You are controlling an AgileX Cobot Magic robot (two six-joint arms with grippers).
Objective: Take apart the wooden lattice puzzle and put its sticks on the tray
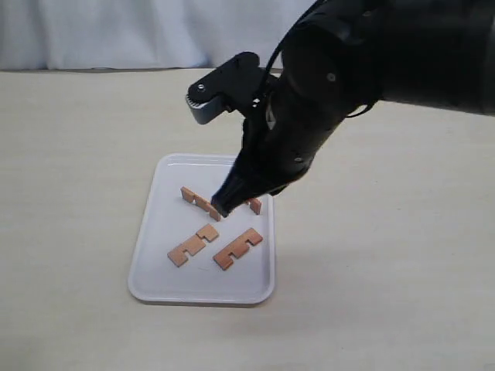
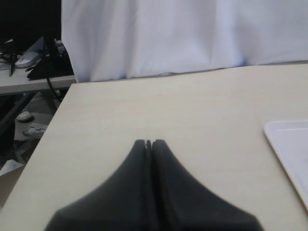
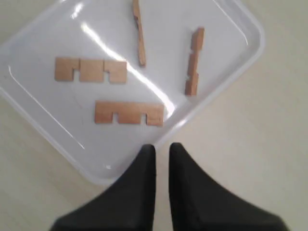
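No assembled lattice puzzle shows; its four sticks lie apart on the white tray (image 1: 155, 270). Two sticks lie flat near the tray's front, one (image 1: 192, 244) beside the other (image 1: 238, 248). Two more rest on edge farther back, one (image 1: 199, 202) left of my fingertips and one (image 1: 254, 205) partly hidden behind the arm. The right wrist view shows the flat pair (image 3: 90, 70) (image 3: 129, 113) and the on-edge pair (image 3: 139, 33) (image 3: 193, 61). My right gripper (image 1: 219, 207) (image 3: 162, 147) hangs over the tray's rim, open by a narrow gap, holding nothing. My left gripper (image 2: 149, 142) is shut and empty over bare table.
The tray (image 3: 48, 110) lies on a pale beige table (image 1: 69, 170), and one tray corner (image 2: 288, 144) shows in the left wrist view. A white curtain (image 2: 183, 33) runs behind the table. The right arm's black body (image 1: 325, 85) looms over the tray's back right.
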